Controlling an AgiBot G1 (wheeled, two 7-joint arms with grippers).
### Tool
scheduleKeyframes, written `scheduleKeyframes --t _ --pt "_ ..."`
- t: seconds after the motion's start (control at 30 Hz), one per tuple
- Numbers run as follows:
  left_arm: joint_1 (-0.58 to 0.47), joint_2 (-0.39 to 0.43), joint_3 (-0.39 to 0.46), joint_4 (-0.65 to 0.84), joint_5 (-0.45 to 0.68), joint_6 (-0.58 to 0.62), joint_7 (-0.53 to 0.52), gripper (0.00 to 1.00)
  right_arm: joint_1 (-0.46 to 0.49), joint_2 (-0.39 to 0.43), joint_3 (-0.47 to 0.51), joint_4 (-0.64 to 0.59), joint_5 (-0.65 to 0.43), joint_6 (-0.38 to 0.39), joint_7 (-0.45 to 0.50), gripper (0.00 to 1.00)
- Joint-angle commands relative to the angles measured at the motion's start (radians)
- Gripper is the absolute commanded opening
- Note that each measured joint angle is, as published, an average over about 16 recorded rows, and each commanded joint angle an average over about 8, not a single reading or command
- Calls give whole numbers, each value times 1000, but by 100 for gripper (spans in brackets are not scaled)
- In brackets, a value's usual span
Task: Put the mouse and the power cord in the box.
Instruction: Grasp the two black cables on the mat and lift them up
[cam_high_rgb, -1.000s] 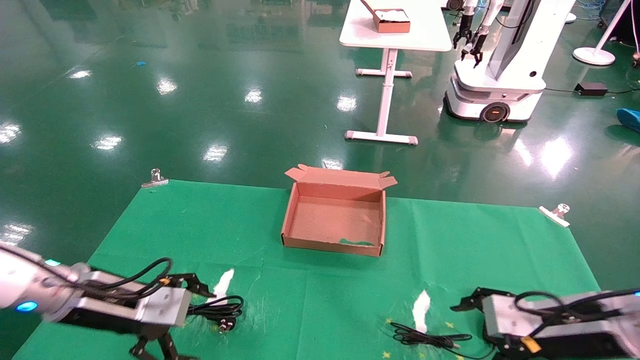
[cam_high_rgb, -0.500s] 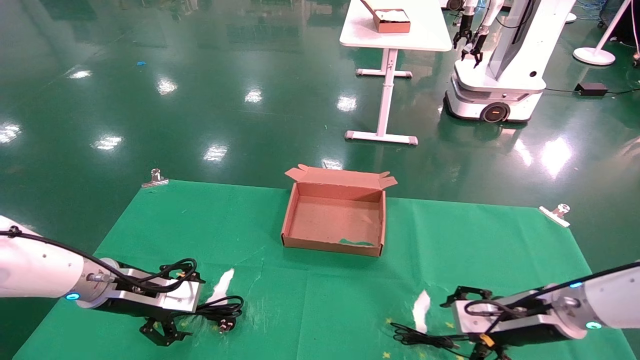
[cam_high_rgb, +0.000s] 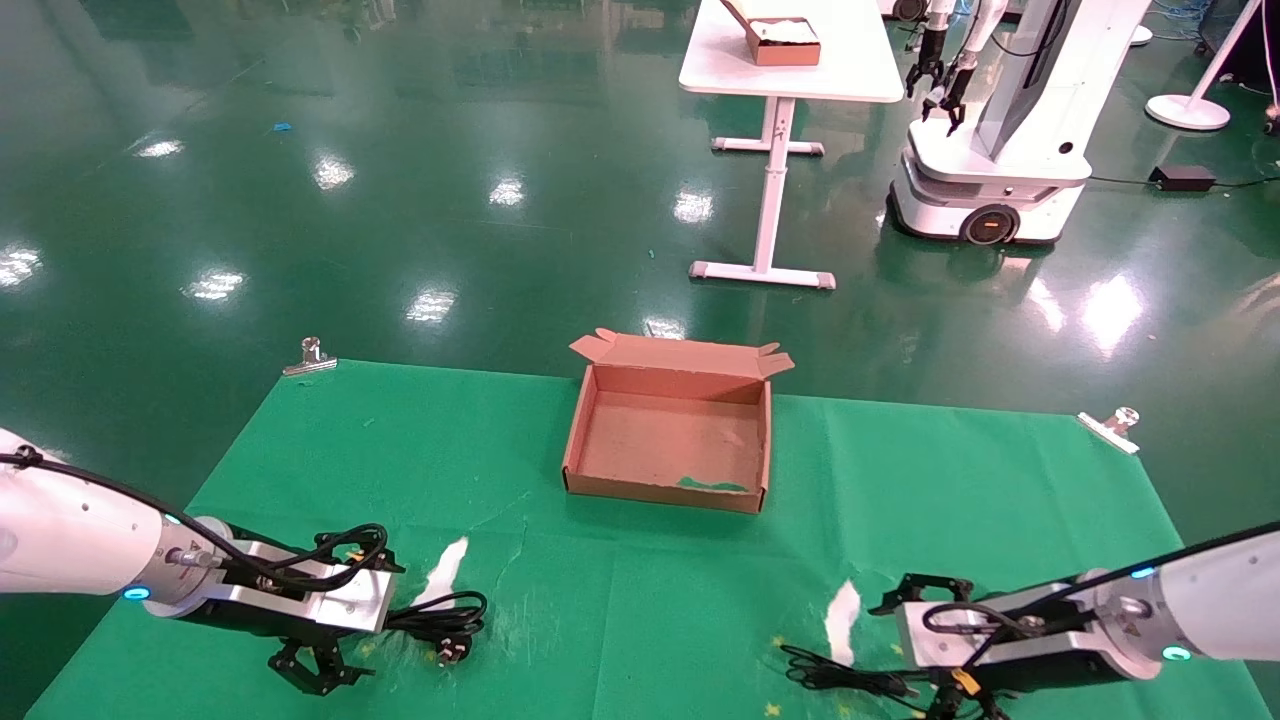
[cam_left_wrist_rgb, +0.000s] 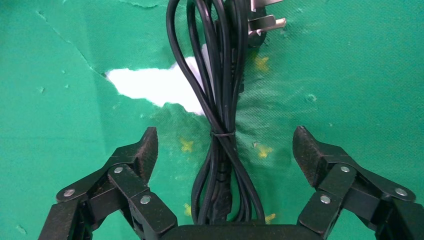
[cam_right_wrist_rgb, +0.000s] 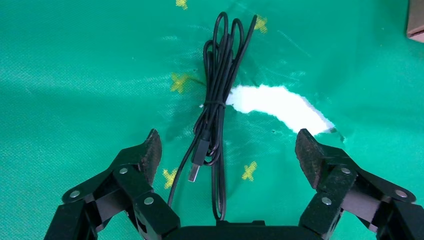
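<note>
The power cord (cam_left_wrist_rgb: 220, 150), a tied black bundle with a pronged plug (cam_left_wrist_rgb: 260, 22), lies on the green cloth. My left gripper (cam_left_wrist_rgb: 226, 147) hangs open above it, one finger on each side of the bundle without touching it. In the head view this gripper (cam_high_rgb: 312, 672) is at the near left, with the cord (cam_high_rgb: 440, 618) beside it. My right gripper (cam_right_wrist_rgb: 227, 150) is open over the mouse's thin cable (cam_right_wrist_rgb: 217, 95) and USB plug (cam_right_wrist_rgb: 197, 162). The mouse body is hidden. The open brown box (cam_high_rgb: 660, 440) sits empty mid-table, beyond both grippers.
White tears show in the green cloth (cam_high_rgb: 445, 565) (cam_high_rgb: 843, 605). Metal clips (cam_high_rgb: 310, 357) (cam_high_rgb: 1112, 425) hold its far corners. Off the table stand a white desk (cam_high_rgb: 850, 70) with a smaller brown box (cam_high_rgb: 783, 42) and another robot (cam_high_rgb: 1000, 130).
Both arms have dropped toward the cloth and turned their grippers downward. The left now sits over the power cord and the right over the mouse cable. Cord, cable and box have not moved.
</note>
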Motion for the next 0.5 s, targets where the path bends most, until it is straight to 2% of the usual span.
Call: scheduleKeyframes --t 0.03,0.5 --pt "-2 1 1 4 2 2 3 0 2 -2 0 -6 0 1 -2 0" --pt "4 -4 -3 -10 -5 0 -7 0 -4 5 1 13 3 -3 4 0"
